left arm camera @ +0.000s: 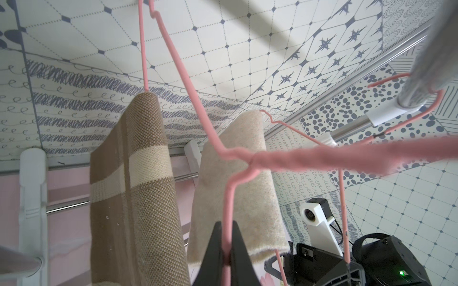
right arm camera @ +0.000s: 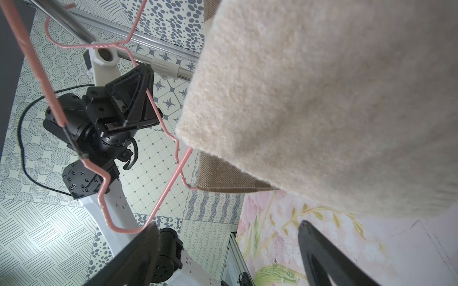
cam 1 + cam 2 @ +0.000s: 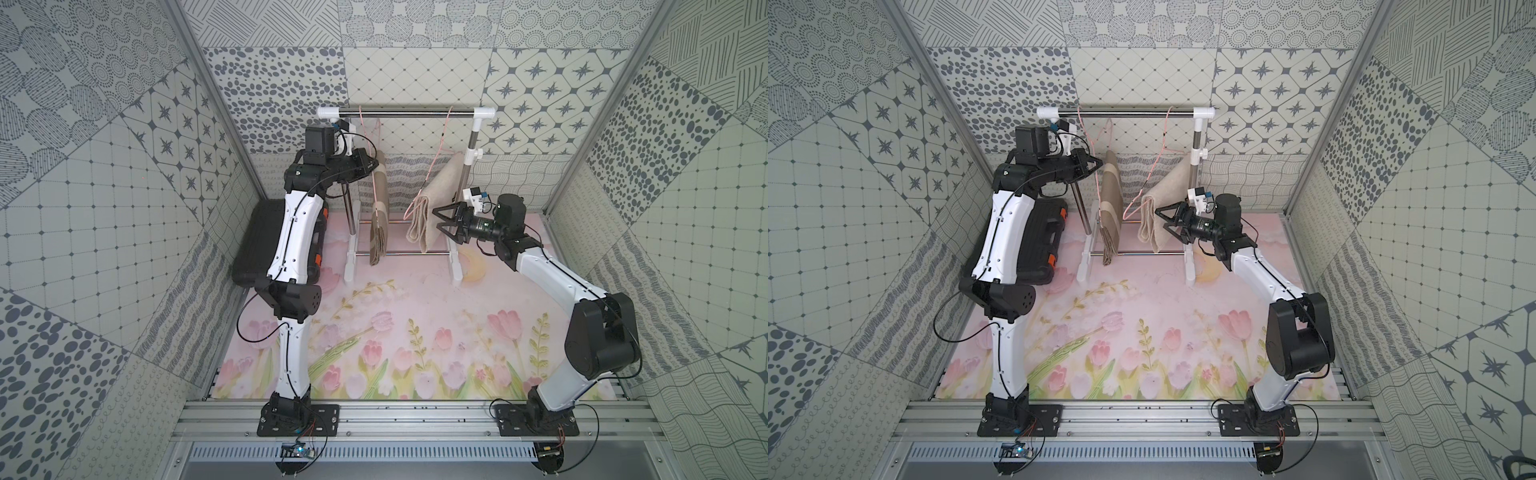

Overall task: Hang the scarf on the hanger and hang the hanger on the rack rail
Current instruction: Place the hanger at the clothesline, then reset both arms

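Observation:
Two pink wire hangers hang from the steel rail [image 3: 407, 110] [image 3: 1125, 111] of a white rack. A brown scarf with a cream stripe [image 3: 380, 208] [image 3: 1112, 203] [image 1: 138, 173] is draped over the left hanger [image 3: 365, 137] [image 1: 229, 198]. My left gripper [image 3: 371, 165] [image 3: 1099, 161] [image 1: 226, 237] is shut on that hanger's wire. A cream scarf [image 3: 436, 191] [image 3: 1163, 199] [image 1: 247, 185] [image 2: 322, 99] is draped over the right hanger [image 3: 444, 133] [image 2: 104, 193]. My right gripper [image 3: 436, 219] [image 3: 1160, 219] [image 2: 228, 224] stands open just beside the cream scarf, with nothing between its fingers.
A black tool case [image 3: 249, 249] lies at the left wall behind my left arm. The rack's white feet [image 3: 351, 266] and lower bar stand on the flowered mat [image 3: 415, 332]. Patterned walls close in the left, right and back.

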Robot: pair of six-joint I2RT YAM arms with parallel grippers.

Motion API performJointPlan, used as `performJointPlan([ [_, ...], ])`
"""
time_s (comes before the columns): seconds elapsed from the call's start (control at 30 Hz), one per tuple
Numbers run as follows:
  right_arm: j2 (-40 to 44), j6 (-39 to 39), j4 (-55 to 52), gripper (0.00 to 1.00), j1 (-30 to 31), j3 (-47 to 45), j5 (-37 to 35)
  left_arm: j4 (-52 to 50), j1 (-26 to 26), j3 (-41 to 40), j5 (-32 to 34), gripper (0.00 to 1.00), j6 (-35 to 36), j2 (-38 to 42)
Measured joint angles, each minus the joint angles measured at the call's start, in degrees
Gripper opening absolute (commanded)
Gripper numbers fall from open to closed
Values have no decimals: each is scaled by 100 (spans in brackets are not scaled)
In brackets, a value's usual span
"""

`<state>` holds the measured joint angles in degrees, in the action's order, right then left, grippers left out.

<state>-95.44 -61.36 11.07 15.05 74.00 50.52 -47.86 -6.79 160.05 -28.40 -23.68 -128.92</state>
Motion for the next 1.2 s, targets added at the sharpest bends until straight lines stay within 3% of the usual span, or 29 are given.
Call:
performJointPlan([
  [0.17,26,-96,118,94,35,-275,2,-175,-11,-129,120,2,96,166],
  [0.27,48,-87,85,97,35,-332,0,-291,-17,-190,195,45,184,258],
  [0.33,94,7,-2,97,35,-328,-2,-417,-26,-264,216,62,205,354],
  [0.4,162,155,-201,97,35,-302,-4,-520,-37,-358,247,94,258,468],
  [0.43,184,229,-319,97,35,-254,-4,-560,-42,-409,260,98,275,527],
  [0.7,490,964,-1228,97,-28,129,-144,-684,-42,-1091,424,99,424,1209],
  [0.93,922,2002,-2566,97,-199,177,-693,-503,4,-2916,538,99,546,2715],
  [1.07,1263,2857,-3554,97,-262,227,-1596,-319,76,-4363,741,99,570,3871],
  [1.2,1998,3628,-4017,97,-280,-46,-3327,74,94,-6194,1172,99,577,5195],
])
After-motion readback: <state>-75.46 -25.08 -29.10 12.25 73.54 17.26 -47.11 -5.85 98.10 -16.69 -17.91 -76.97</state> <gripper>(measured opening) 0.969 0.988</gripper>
